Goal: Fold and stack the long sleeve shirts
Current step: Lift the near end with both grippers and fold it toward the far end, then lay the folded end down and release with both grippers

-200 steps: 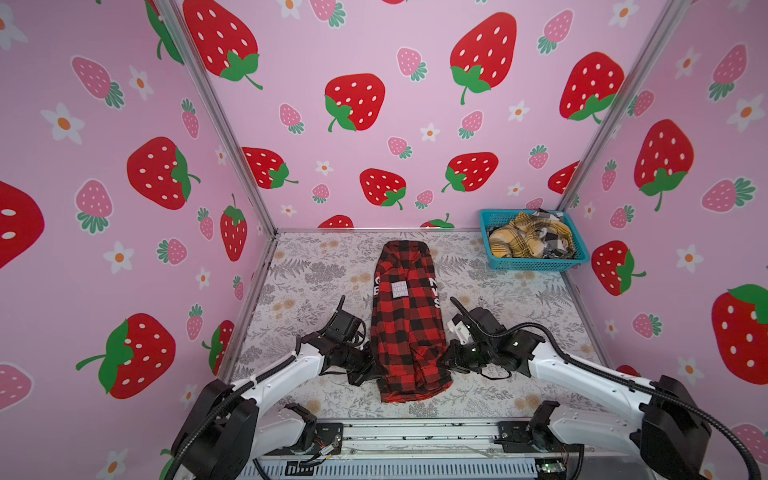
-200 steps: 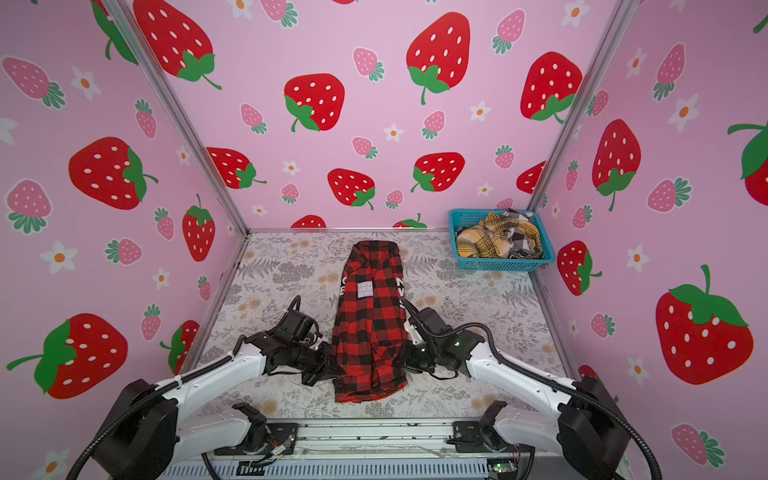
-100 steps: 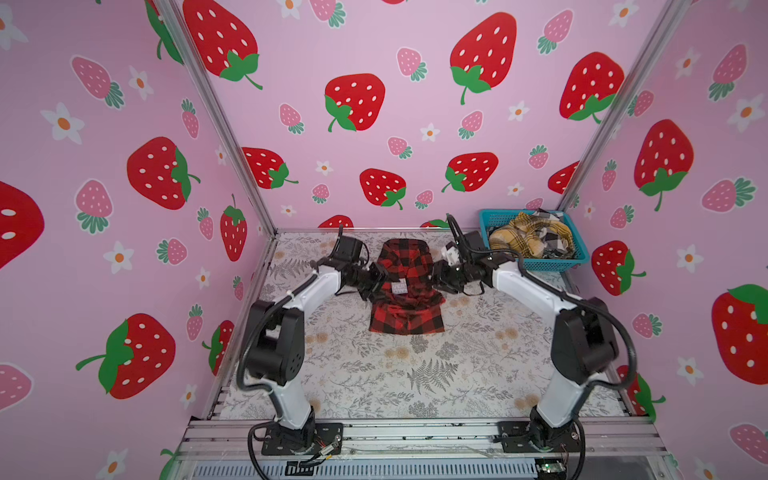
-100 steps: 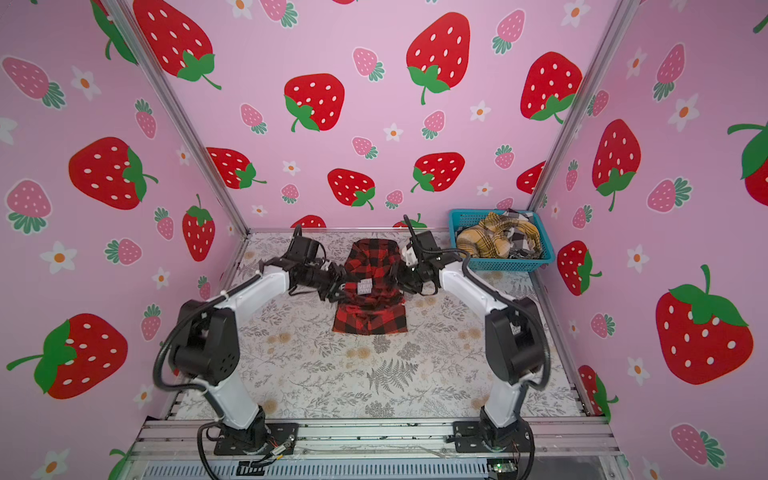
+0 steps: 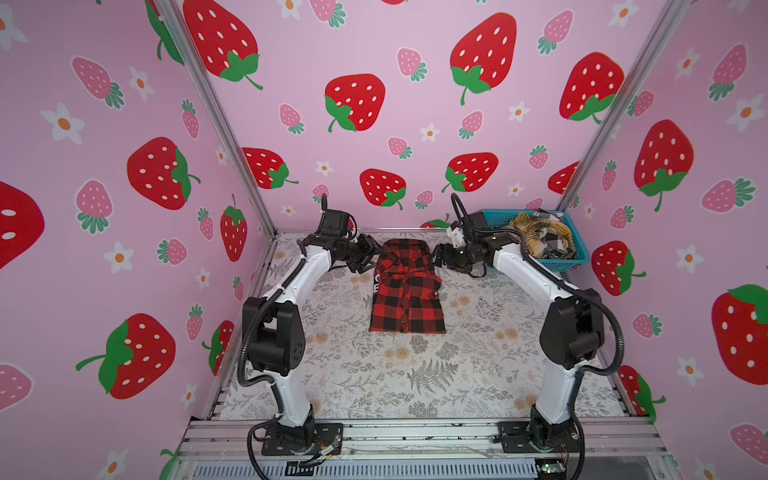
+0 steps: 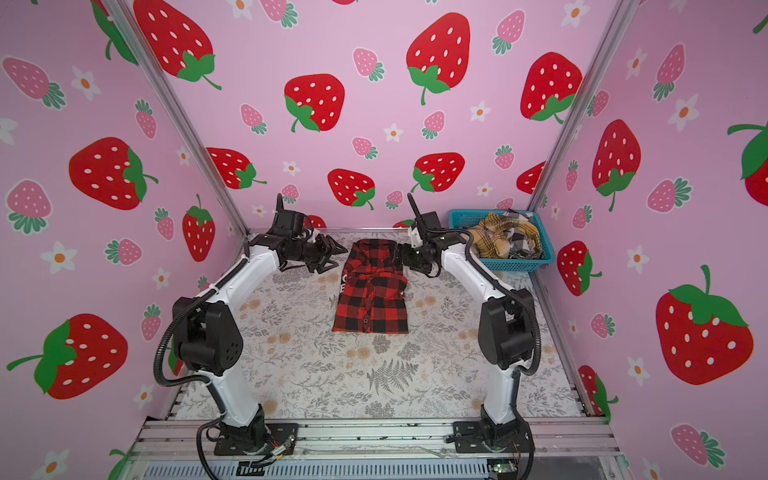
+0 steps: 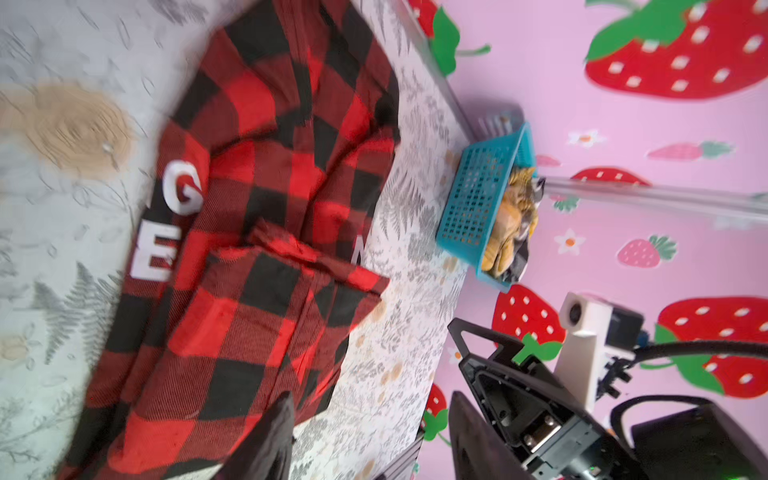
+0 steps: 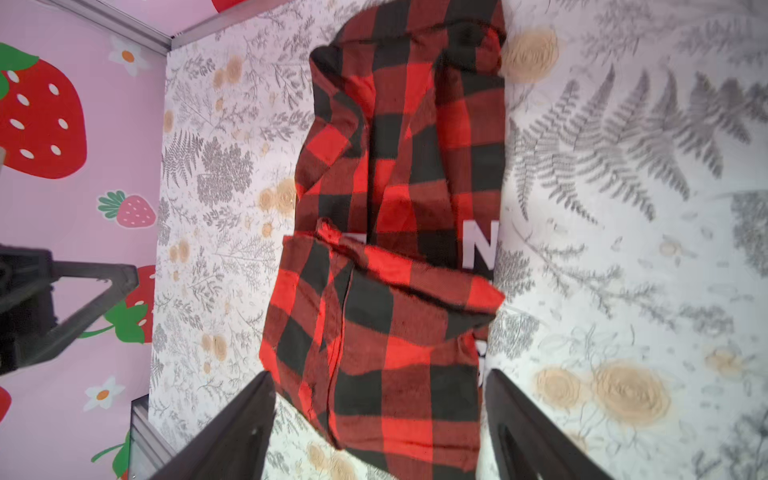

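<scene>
The left gripper (image 6: pixel 338 257) hangs with its jaws spread and nothing between them, just off the left side of the shirt's far end. The right gripper (image 6: pixel 397 257) mirrors it on the right side, jaws likewise apart and empty. It is well above the cloth, not touching it.

Between the two lies the red-and-black shirt (image 6: pixel 372 303), flat on the worktop (image 6: pixel 386 386), on the middle line and closer to the far edge than to the near one. Its long axis runs from near edge to far edge. The near half is a tidy rectangle with the button strip showing. The far half is rumpled, and white letters (image 7: pixel 183 191) peek out along its left side.

Both arms sit about equally close to the far end, while the near hem is well apart from either gripper. Any further fold across that axis would probably need both grippers, one on each corner of one end.

A blue basket (image 6: pixel 511 262) in the far right corner holds crumpled plaid garments (image 6: pixel 505 237), closest to the right arm.
</scene>
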`<state>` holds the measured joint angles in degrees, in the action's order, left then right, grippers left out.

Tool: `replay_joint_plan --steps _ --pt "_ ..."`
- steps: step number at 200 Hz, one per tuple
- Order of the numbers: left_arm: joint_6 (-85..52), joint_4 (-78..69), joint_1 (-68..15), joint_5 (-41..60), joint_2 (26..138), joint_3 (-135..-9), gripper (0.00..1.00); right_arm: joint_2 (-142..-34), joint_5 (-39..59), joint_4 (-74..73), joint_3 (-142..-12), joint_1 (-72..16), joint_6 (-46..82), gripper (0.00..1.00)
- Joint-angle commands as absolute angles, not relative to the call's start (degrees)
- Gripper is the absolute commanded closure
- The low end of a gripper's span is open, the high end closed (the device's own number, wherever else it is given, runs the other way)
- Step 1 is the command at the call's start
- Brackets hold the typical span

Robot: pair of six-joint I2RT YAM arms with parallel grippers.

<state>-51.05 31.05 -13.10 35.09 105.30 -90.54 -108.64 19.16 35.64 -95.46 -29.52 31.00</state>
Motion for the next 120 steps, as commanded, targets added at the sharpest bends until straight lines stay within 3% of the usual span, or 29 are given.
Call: replay_joint_plan --steps 1,19,66,93,120 --pt "-50.58 29.05 -15.76 34.60 107.68 -84.89 0.43 -110.23 16.27 34.27 -91.22 -32.71 27.52 0.35" --pt "-49.93 28.50 -18.35 35.07 111.41 -87.57 0.52 -112.82 15.50 32.92 -90.80 -34.07 28.12 0.46" --pt "-48.86 32.88 -18.22 29.49 118.48 -92.84 0.71 -122.25 13.38 30.73 -97.81 -35.06 27.19 0.47" --pt "-48.61 33.67 -17.06 26.90 119.15 -86.99 0.79 -127.92 9.31 30.35 -102.96 -36.59 25.04 0.57" --pt "-47.84 31.10 -16.34 27.21 117.20 -78.90 0.81 -131.50 6.47 30.32 -105.59 -37.79 22.74 0.57"
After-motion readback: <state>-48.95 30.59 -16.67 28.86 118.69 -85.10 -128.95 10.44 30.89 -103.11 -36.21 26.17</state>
